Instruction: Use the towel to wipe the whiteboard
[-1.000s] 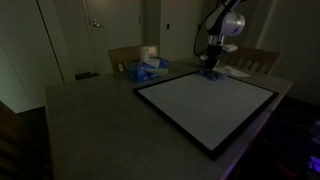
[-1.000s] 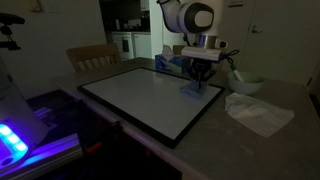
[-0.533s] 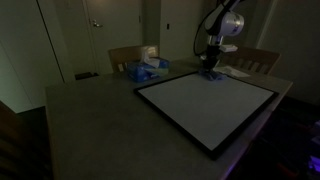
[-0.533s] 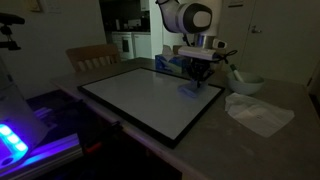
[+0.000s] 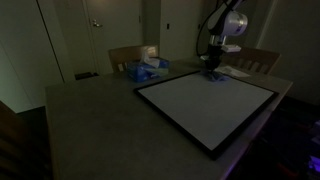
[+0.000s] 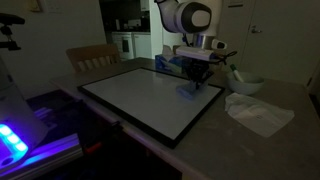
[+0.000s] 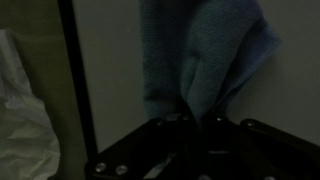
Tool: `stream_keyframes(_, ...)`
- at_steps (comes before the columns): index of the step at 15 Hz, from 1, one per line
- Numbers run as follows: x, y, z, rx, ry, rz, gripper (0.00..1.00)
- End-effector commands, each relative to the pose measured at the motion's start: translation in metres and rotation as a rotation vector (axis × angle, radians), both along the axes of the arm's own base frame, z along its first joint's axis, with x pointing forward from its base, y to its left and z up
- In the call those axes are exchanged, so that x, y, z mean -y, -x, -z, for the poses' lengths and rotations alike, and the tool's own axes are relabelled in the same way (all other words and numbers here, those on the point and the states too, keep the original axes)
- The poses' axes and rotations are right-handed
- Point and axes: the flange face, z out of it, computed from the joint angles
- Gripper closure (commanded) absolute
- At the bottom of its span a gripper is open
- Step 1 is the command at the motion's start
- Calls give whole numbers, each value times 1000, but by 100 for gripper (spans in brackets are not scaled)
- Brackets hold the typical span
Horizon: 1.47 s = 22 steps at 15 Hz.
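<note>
While dim light mutes most colour, the whiteboard [image 5: 205,105] reads clearly as a large flat rectangle with a smooth white face and a thin black frame. It lies flat on a matte grey table [image 5: 85,110]. The towel [image 7: 200,50] is a small, soft blue-purple cloth with a nubby terry texture, gathered into loose vertical folds. It rests on the whiteboard's face, close to the frame edge that faces a crumpled white sheet [image 6: 258,112] lying just off the board. In the wrist view the towel's long axis runs straight away from the gripper [image 7: 195,122], roughly parallel to that black frame strip, and one corner flares outward on the side away from the strip. The dark fingers are pressed together, pinching the towel's near end between them. In both exterior views the gripper points down onto the board. Beyond the whiteboard's neighbouring edge sits a pale blue-and-white heap [image 5: 145,68].
</note>
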Motion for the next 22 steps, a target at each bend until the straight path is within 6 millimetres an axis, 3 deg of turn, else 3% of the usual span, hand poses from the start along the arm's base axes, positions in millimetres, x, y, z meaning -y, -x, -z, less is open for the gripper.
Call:
stream_keyframes(1, 2, 3, -1, -3, -1, 4, 88)
stream_keyframes(2, 3, 4, -1, -5, -2, 7, 88)
stream_keyframes(3, 3, 5, -1, -6, -2, 7, 97)
stream_keyframes(7, -13, 21, 17, -10, -10, -33, 97)
stream_keyframes(15, -43, 78, 30, 4, -38, -113, 97)
stream_keyframes(22, -44, 126, 34, 4, -50, -108, 97)
